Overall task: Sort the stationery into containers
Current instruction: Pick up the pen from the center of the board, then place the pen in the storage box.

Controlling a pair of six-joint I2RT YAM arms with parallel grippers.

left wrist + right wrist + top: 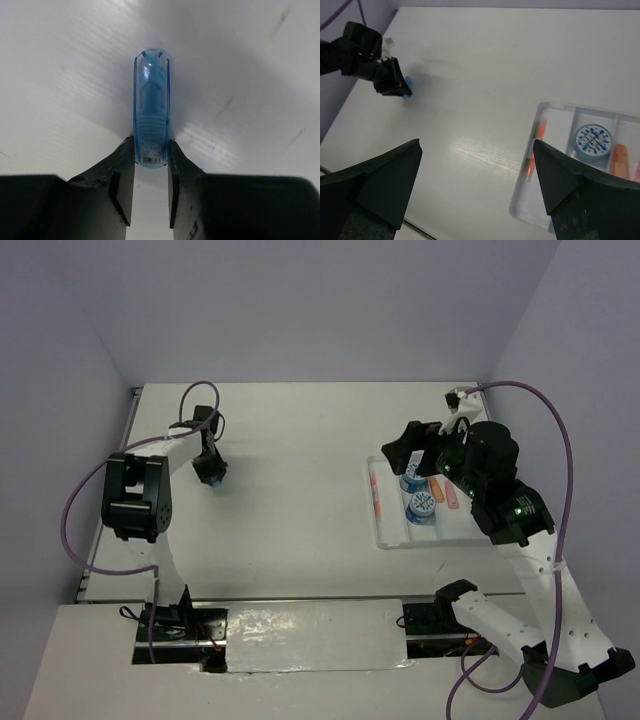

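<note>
On the white surface (300,490), the divided tray (390,543) already holds most pieces. Well left of the tray, the left pincer (151,150) is clenched narrowly on a blue capsule-shaped piece (151,105) down at the surface. Pickup seems underway; next comes lifting and carrying it to the tray, below the right pincer (477,145), gaping, empty.

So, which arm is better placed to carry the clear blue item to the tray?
Left. The left gripper is shut on the clear blue item; the right gripper hangs open by the tray, across the table.
</note>
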